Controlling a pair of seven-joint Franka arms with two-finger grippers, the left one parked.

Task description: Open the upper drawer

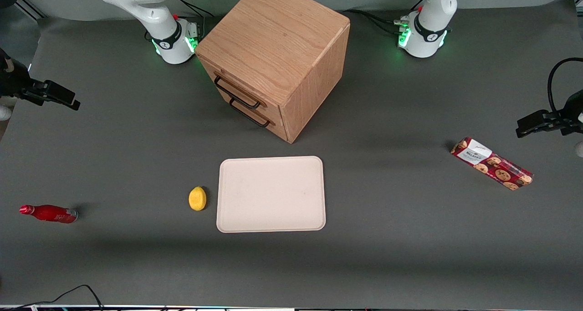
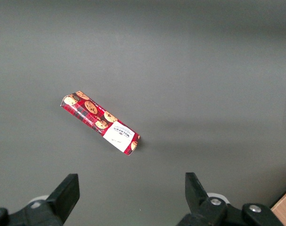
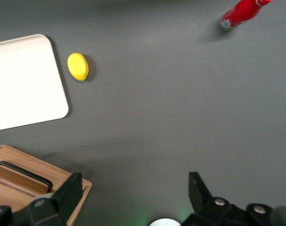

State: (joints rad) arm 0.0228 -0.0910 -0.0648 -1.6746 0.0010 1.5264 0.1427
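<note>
The cube-shaped wooden cabinet stands in the middle of the table, between the arm bases. Its upper drawer is shut, its thin black bar handle just above the lower drawer's handle. My gripper hovers high over the working arm's end of the table, well apart from the cabinet. In the right wrist view the gripper is open wide and empty, and a corner of the cabinet with a black handle shows beside one finger.
A cream tray lies nearer the front camera than the cabinet, with a yellow lemon beside it. A red bottle lies toward the working arm's end. A red cookie box lies toward the parked arm's end.
</note>
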